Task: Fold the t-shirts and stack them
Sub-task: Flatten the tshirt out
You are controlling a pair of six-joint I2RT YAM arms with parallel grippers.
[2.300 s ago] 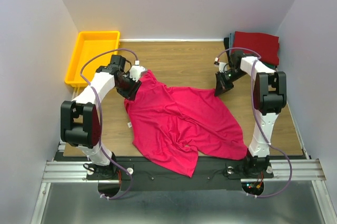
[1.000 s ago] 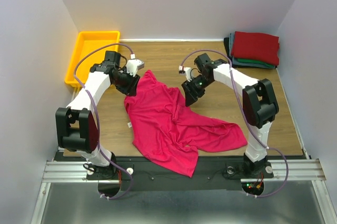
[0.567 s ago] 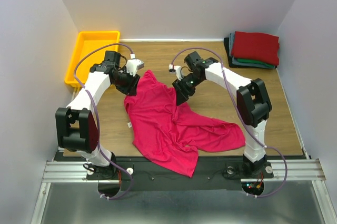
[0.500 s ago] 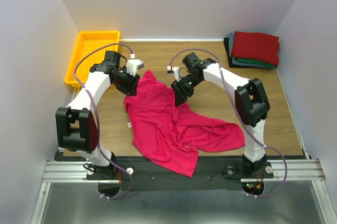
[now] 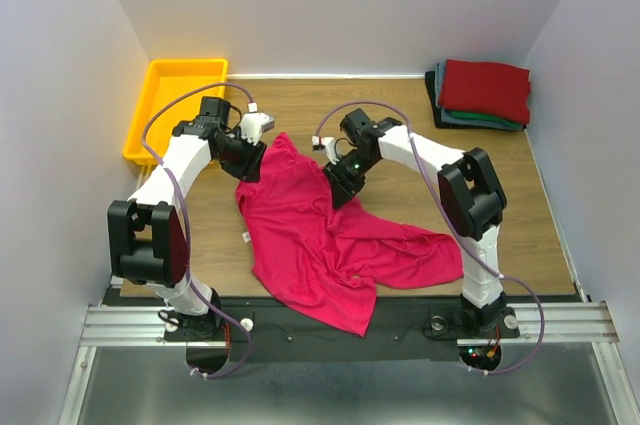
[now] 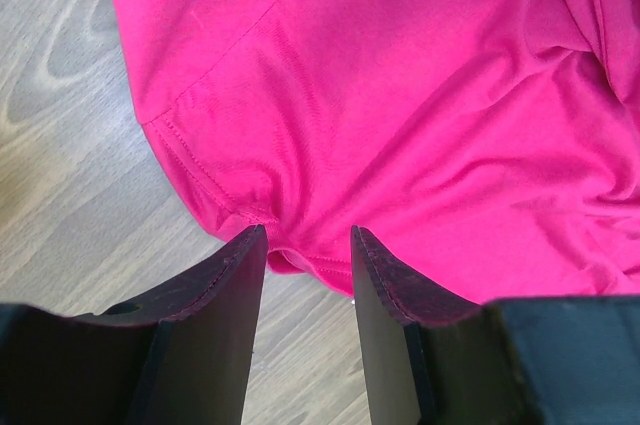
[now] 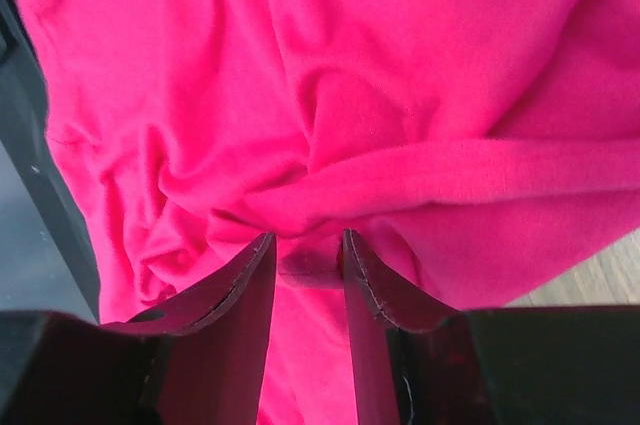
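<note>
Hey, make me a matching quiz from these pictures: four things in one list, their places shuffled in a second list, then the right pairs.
Things:
1. yellow tray
2. folded shirt stack
3. crimson t-shirt
4. left gripper

Places:
A. far right corner of the table
B. at the far left hem of the spread-out shirt
C. far left corner
D. rumpled across the middle, reaching the near edge

Pairs: 1-C, 2-A, 3-D, 4-B

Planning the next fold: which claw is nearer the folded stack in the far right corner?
Right. The right claw is mid-table on the crimson shirt's far edge, left of the stack; the left claw is farther left, at the shirt's far-left corner.
</note>
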